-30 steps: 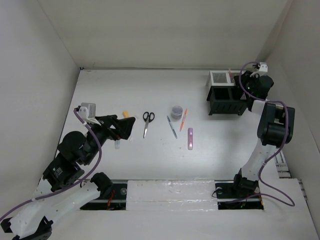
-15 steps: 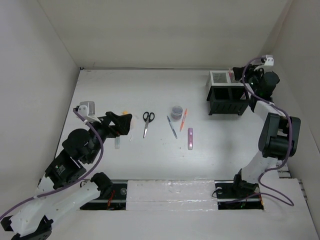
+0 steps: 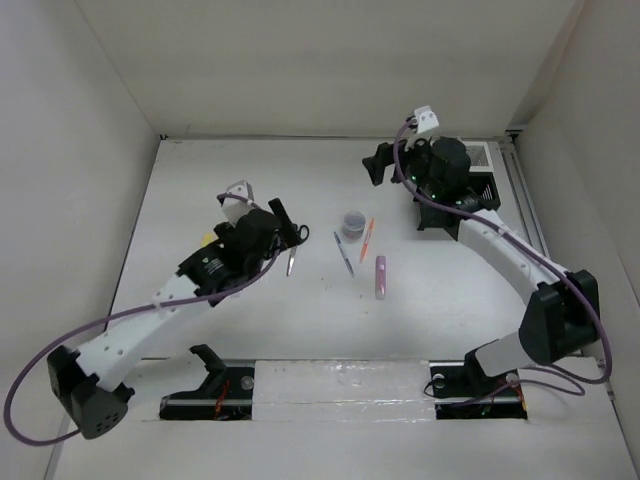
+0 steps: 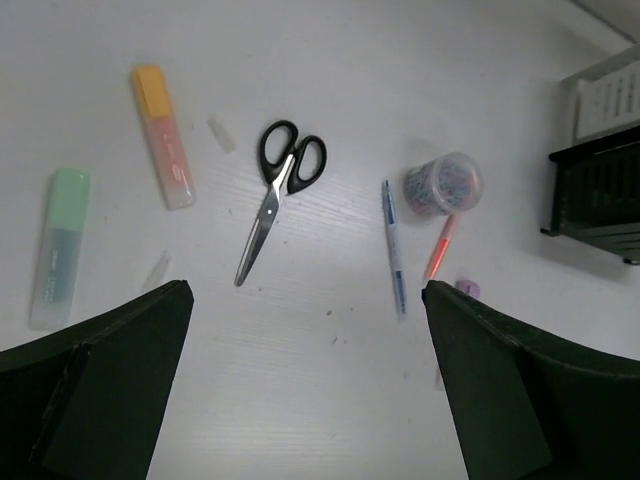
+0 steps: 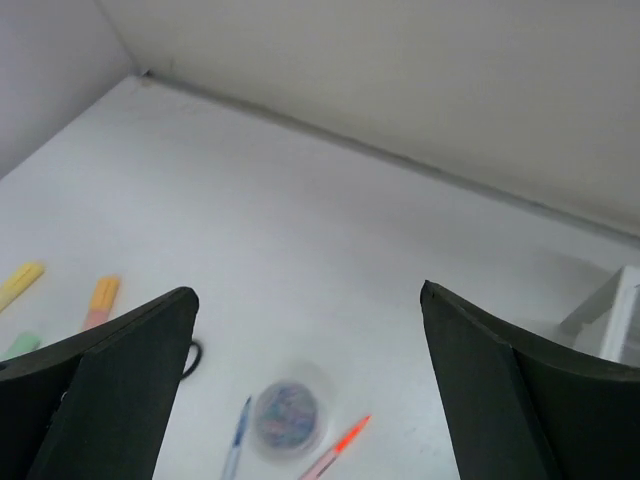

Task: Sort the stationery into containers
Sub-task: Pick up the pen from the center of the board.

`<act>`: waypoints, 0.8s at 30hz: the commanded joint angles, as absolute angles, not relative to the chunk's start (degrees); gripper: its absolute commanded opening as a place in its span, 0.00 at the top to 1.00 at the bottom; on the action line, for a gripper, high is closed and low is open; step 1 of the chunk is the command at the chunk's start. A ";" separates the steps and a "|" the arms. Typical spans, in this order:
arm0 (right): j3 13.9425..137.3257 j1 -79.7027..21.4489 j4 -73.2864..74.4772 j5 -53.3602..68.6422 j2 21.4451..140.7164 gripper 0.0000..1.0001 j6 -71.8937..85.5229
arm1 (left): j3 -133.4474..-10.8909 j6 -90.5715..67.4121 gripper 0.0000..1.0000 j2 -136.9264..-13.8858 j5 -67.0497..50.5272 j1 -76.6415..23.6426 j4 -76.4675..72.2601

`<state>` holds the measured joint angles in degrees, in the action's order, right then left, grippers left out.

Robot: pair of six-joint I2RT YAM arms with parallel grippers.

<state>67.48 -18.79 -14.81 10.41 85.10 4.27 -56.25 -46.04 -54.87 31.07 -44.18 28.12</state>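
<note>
The black-handled scissors [image 4: 280, 190] lie just ahead of my open left gripper [image 4: 306, 292], which hovers over bare table with nothing between its fingers. To its left lie an orange highlighter [image 4: 163, 150] and a green highlighter [image 4: 60, 245]. A blue pen [image 4: 393, 245], an orange pen [image 4: 440, 245], a round tub of clips [image 4: 443, 183] and a purple highlighter [image 3: 380, 277] lie mid-table. My right gripper [image 3: 378, 165] hangs open and empty left of the black organiser [image 3: 455, 208] and white mesh box [image 3: 492, 155].
Two tiny white bits [image 4: 222, 135] lie near the orange highlighter. White walls close in the table at the back and both sides. The right arm's body [image 3: 445, 170] covers part of the black organiser from above.
My left arm has swung right, up to the scissors. The right arm has left the containers and moved left over the table, and its jaws have opened wide.
</note>
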 commanded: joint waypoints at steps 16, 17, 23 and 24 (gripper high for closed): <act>55.82 -42.18 11.69 -10.63 68.91 0.06 6.06 | -58.62 -58.36 0.00 -65.65 36.91 -44.03 35.50; 55.20 -44.36 11.69 -11.33 68.91 0.06 6.59 | -58.62 -58.36 0.00 -65.65 36.91 -44.03 36.03; 53.61 -47.37 10.99 -11.34 75.22 0.14 7.65 | -58.62 -57.83 0.00 -62.23 37.53 -44.03 39.72; 53.61 -47.37 10.03 -11.34 76.45 0.16 7.65 | -58.62 -56.00 0.00 -61.70 37.53 -44.03 39.73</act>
